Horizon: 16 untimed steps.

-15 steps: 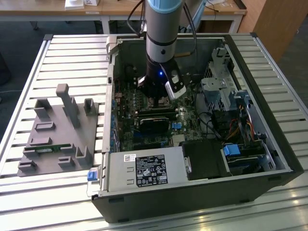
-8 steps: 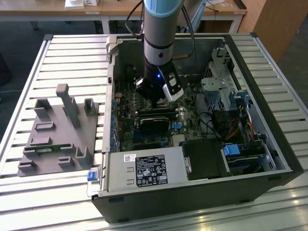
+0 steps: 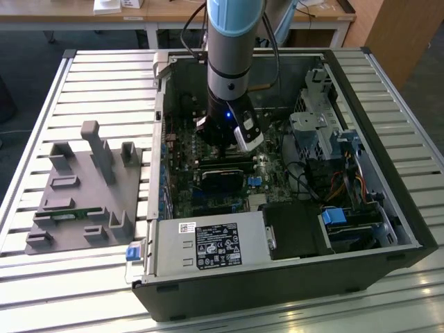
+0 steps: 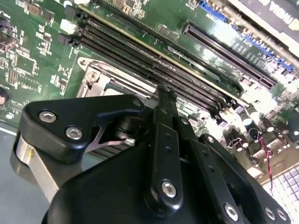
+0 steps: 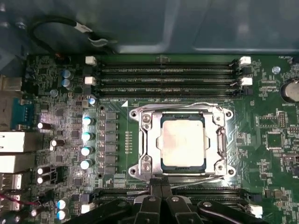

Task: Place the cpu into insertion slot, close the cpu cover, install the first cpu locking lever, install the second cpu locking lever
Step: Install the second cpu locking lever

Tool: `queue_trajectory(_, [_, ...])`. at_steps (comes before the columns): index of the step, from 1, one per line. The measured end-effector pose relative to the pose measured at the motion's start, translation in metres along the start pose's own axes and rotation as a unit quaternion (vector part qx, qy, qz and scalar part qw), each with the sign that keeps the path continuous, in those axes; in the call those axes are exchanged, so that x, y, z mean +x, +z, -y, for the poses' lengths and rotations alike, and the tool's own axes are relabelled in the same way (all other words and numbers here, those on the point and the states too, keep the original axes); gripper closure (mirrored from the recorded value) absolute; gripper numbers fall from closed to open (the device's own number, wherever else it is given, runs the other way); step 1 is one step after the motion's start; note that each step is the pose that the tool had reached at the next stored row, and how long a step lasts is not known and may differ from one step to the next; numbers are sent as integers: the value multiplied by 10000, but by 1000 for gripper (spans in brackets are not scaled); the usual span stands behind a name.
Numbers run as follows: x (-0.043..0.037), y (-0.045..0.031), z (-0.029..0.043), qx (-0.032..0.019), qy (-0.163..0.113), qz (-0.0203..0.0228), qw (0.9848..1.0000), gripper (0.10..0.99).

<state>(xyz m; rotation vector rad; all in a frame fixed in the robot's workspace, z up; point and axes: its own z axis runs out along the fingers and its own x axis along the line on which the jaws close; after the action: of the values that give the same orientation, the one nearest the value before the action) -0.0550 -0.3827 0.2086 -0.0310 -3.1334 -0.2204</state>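
Closed, with its two black fingertips pressed together and holding nothing, the gripper point(image 5: 161, 184) sits at the edge of the insertion slot point(image 5: 182, 141), right at the silver rim, in the first wrist view. Its black fingers point(image 4: 166, 116) reach down toward the same metal frame in the second wrist view, next to a row of long black slots point(image 4: 154, 56).

Inside the slot lies the cpu point(image 5: 182, 141), flat, its dull silver top facing up. Over it the cpu cover point(image 5: 150, 140) is shut down, its silver frame ringing the chip so the top shows through the cut-out middle. A thin wire lever point(image 5: 187, 105) runs along one side of the frame and another lever point(image 5: 196, 180) along the side by the fingertips; whether either is hooked I cannot tell.

From the exterior view the arm point(image 3: 234, 48) stands upright inside an open computer case point(image 3: 277, 277) on a slatted table point(image 3: 90, 277), with a grey fixture block point(image 3: 83, 194) toward the exterior view's left
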Motion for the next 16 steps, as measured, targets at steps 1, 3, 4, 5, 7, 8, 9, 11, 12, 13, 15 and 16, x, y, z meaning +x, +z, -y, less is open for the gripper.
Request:
queue_trajectory(1, [0, -2, 13, -27, 0, 0, 10000, 980])
queue_trajectory(3, [4, -5, 40, -81, 0, -1, 10000, 980])
queue_trajectory(4, [8, -6, 52, -110, 0, -1, 9999, 980])
queue_trajectory(5, [13, -8, 64, -142, 0, -2, 9999, 980])
queue_trajectory(7, [21, -12, 90, -227, 0, -4, 9997, 980])
queue_trajectory(8, [23, -14, 102, -268, 0, -5, 9996, 980])
queue_trajectory(9, [25, -16, 116, -304, 0, -6, 9995, 980])
queue_trajectory(11, [30, -20, 152, -348, 0, -6, 9994, 980])
queue_trajectory(12, [34, -21, 169, -358, 0, -6, 9994, 980])
queue_trajectory(13, [41, -22, 184, -364, 1, -6, 9993, 980])
queue_trajectory(15, [55, -20, 202, -376, 1, -7, 9993, 980])
queue_trajectory(16, [62, -17, 208, -383, 1, -7, 9993, 980])
